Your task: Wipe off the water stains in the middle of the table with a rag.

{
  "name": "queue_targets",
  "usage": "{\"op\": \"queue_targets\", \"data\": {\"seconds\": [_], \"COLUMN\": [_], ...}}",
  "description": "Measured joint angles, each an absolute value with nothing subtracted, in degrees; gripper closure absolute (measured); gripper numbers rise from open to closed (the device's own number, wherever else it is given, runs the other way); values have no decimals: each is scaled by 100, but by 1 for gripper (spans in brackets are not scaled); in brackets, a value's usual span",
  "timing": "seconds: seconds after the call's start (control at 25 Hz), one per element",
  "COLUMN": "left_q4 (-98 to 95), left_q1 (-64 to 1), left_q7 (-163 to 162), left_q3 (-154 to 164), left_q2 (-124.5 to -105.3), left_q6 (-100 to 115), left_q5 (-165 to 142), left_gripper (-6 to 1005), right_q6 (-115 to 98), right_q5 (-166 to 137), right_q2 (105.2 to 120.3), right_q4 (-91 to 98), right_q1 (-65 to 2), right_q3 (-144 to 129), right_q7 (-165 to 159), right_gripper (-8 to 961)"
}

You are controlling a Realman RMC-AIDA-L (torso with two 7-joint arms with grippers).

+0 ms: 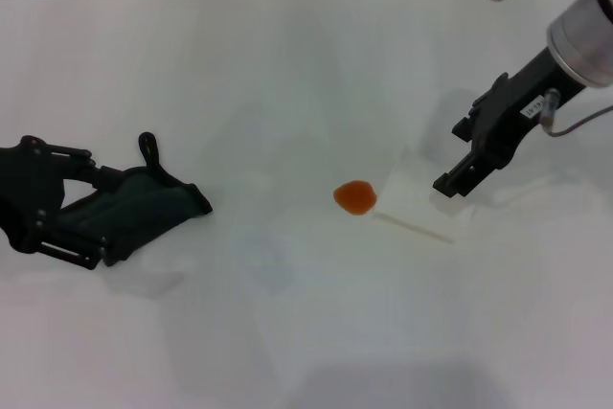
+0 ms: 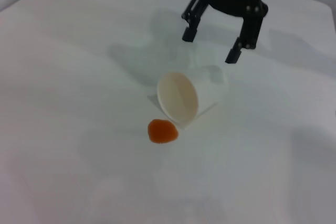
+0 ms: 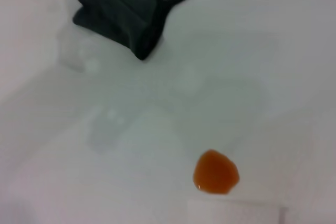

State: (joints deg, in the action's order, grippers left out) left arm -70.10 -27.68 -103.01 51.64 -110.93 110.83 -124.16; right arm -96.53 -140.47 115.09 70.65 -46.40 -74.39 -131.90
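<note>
We see the water stains (image 1: 354,197) as one orange blob near the middle of the worktop (image 1: 287,332), just beside the mouth of a white paper cup (image 2: 184,100) lying on its side. Our right gripper (image 1: 460,174) hangs above the cup, jaws spread and empty. Toward the left edge, our left gripper (image 1: 91,213) hangs open and empty near the dark green rag (image 1: 144,203).
</note>
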Motion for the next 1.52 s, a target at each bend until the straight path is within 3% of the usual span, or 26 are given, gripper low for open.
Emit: {"op": "queue_targets", "data": {"seconds": [0.52,0.76,1.12,1.52], "left_q4": [-7035,-7072,-7085,-7085], "left_q1": [-2869,-2831,-2817,-2925], "left_q7": [-10301,-10338,-10156,-10204], "left_q3": [5158,5147,5154,5363], "left_q2": [-11159,-11252,-11174,-11224], "left_q6": [11052,11056,11081,11087], "left_q5": [-12519,-12609,-12611,-12694], "left_gripper": [111,111,112,112], "right_q6": [-9654,-9303,-9008,-8478], "right_q5": [-14436,-14427,-14430,-14437], "right_q2": [11557,11590,11590,11597], "right_q4": [6025,5879,5545,4506], "right_q1": [-5604,-5683,-5799,-6205], "right_q3": [-7962,-8399,-8395,-8477], "right_q7": [-14039,-14249,-14262,-14336], "right_gripper": [95,96,98,97]}}
